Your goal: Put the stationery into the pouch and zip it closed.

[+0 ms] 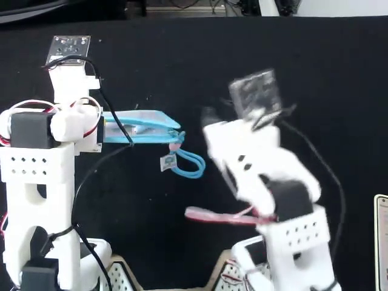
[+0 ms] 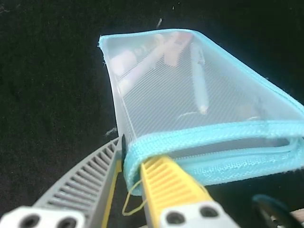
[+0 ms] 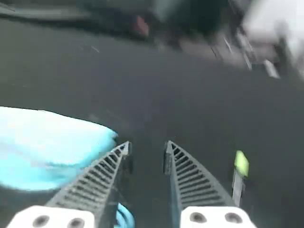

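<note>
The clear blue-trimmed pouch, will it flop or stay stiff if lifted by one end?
Translucent blue-trimmed zip pouch: stays stiff, its thin walls hold their shape. Likely light, holding few pens. Contents may slide toward the lower end.

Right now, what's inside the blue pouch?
Through the pouch wall show a white pen, a pinkish marker and a small pink block. Its zipper band hides whatever lies beneath.

Pens [image 2: 199, 80] lie inside the pouch [image 1: 142, 127]; the left gripper [image 2: 133, 164] is at its left end, and the right gripper [image 3: 146, 151] is beyond its right end.
</note>
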